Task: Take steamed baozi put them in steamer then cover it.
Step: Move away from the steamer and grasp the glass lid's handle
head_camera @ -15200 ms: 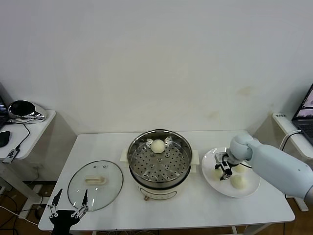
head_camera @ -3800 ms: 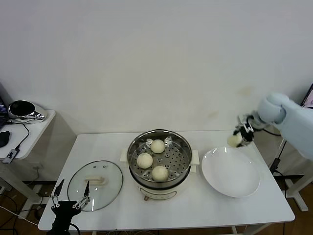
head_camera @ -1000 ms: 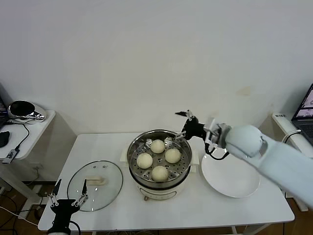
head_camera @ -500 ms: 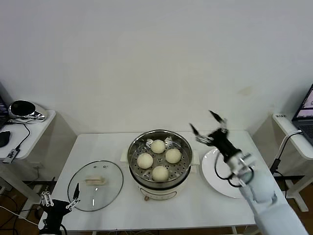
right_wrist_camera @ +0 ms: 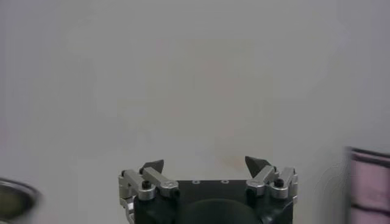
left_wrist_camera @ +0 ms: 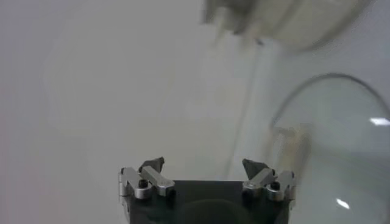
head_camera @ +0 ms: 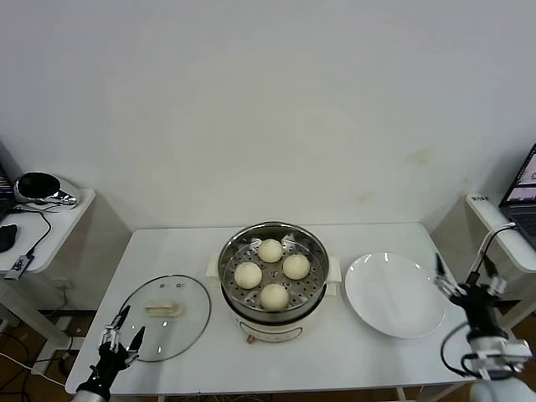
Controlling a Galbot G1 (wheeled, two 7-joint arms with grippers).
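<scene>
All four baozi (head_camera: 271, 272) sit on the perforated tray inside the steamer (head_camera: 273, 283) at the middle of the table (head_camera: 335, 360), so the loading looks done and the covering is what remains. The cover (head_camera: 162, 316) lies flat on the table to the steamer's left, close beside it, its cream handle (head_camera: 163, 309) facing up at the centre. It is probably the one fragile piece here: glass, stiff, fairly heavy for its size and slippery at the rim, so the handle is the sensible place to take hold, pinched across its narrow sides and lifted level. The baozi are likely soft and light and need no more touching. The left gripper (head_camera: 118, 338) hovers at the table's near edge just beside the cover's rim, jaws spread wide and empty; its wrist view shows the cover (left_wrist_camera: 341, 146) ahead. The right gripper (head_camera: 466, 289) hangs off the table's right end, beside the bare white plate (head_camera: 394, 295), jaws also wide apart and holding nothing.
</scene>
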